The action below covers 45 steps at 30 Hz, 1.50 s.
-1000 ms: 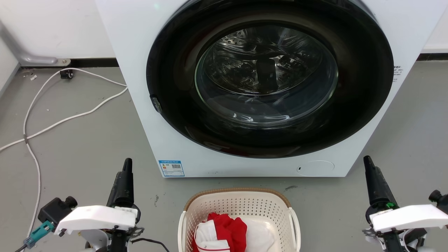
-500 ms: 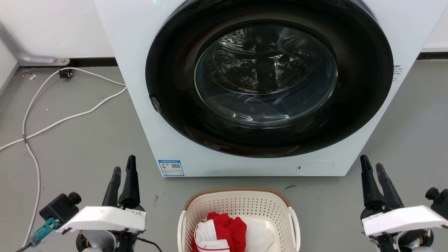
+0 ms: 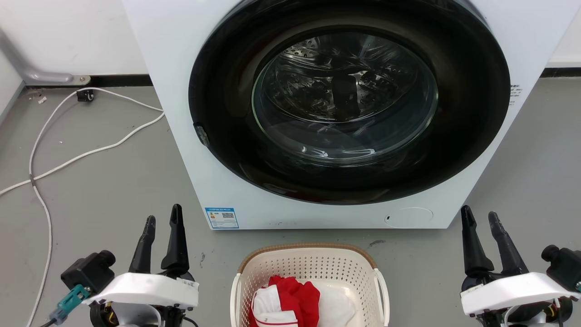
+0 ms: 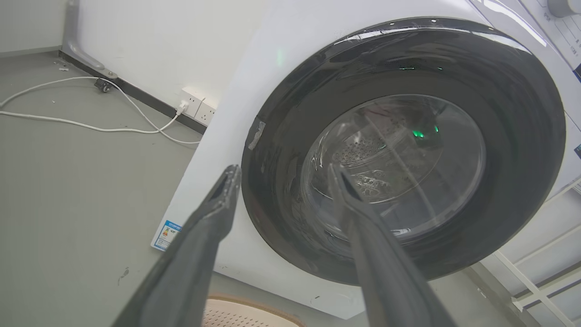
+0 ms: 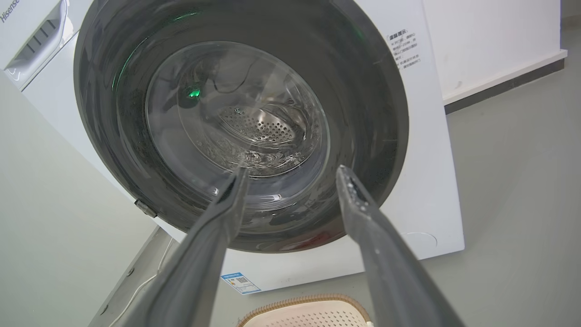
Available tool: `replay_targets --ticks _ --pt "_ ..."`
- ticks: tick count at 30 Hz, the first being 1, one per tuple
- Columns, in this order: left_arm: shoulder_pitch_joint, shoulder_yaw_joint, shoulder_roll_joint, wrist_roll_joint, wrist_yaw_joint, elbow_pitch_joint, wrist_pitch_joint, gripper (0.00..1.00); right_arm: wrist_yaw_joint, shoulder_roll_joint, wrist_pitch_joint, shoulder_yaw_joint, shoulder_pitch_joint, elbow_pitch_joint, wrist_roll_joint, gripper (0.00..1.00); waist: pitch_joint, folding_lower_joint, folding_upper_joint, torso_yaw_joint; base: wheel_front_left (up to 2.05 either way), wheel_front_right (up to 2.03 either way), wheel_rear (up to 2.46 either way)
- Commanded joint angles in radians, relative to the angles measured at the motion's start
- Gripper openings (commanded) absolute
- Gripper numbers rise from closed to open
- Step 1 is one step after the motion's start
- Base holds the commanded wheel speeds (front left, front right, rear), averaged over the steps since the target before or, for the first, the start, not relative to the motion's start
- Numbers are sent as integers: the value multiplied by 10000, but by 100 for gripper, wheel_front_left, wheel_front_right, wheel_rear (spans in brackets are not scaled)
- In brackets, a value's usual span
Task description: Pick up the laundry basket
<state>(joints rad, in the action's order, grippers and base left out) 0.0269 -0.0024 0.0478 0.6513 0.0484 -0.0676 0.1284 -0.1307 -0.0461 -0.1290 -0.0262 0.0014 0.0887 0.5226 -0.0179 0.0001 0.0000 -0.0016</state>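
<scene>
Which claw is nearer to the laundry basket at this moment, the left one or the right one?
Left, by a little. The left claw is open beside the laundry basket, off its left handle; the right claw is open farther off its right side.

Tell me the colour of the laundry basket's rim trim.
Brown, with a woven look, atop the cream-white laundry basket; the head view shows it best.
</scene>
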Motion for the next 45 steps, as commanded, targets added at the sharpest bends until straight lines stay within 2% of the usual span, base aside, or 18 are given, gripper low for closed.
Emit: replay_targets --ticks 1,45 --pt "-5 -45 34 -399 -11 143 136 100 0 -45 -124 27 8 -218 -352 100 -3 0 0 -4 0 0 0" --pt "-407 -448 35 -4455 -415 218 1152 100 1 -60 -1133 175 519 -381 -4515 100 -51 -1 0 -8 0 0 0"
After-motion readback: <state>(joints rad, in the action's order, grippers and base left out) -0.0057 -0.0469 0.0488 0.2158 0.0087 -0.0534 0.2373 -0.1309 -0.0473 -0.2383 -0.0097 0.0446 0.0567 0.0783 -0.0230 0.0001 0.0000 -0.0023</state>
